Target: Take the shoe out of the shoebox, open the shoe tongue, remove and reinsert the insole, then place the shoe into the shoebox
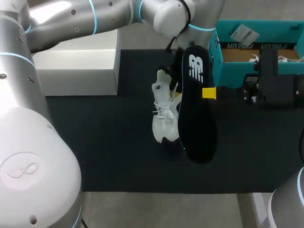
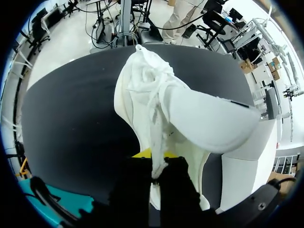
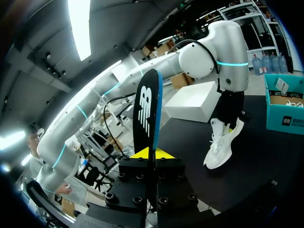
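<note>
Navy insole (image 1: 197, 109) is hanging clear of the white sneaker (image 1: 164, 121), likely light and floppy, best gripped mid-edge | right gripper (image 3: 152, 153) is clamping its edge | left gripper (image 2: 156, 156) is clamping the sneaker on black mat (image 1: 95, 142) | teal shoebox (image 1: 228, 71) is waiting behind

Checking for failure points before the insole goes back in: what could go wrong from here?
The right end effector pinches the insole by one edge only; the free rest could flex or pivot and miss the opening of the shoe. The shoe rests on the mat, pinched by the left end effector at a narrow strip of its upper, so pushing the insole in could shift it or pull it loose.
</note>
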Robot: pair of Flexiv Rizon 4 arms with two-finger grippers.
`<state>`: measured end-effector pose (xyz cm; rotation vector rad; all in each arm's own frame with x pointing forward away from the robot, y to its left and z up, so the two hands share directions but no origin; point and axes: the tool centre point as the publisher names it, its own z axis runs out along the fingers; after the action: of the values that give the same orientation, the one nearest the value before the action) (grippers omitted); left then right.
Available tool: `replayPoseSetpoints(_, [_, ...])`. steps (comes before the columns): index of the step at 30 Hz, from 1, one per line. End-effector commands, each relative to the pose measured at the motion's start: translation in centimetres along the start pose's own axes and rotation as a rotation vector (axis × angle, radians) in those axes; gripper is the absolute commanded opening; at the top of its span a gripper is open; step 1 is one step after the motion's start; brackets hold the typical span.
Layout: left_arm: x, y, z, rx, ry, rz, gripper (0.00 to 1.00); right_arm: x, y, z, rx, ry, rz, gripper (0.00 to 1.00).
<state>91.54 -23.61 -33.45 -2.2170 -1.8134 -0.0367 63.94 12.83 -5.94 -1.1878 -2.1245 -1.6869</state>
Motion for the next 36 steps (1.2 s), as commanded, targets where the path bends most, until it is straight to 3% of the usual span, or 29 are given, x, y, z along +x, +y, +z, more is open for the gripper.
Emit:
replayPoseSetpoints(1, [-0.6,0.5,0.2,0.029,-0.015,-0.036,0.0,0.6,-0.4,0.0,-0.009,-0.01,0.001,0.0])
replayPoseSetpoints(36, [-3.5,2.3,4.7,0.12,0.088,-0.034,0.01,0.6,-0.4,0.0,-0.009,-0.01,0.001,0.0])
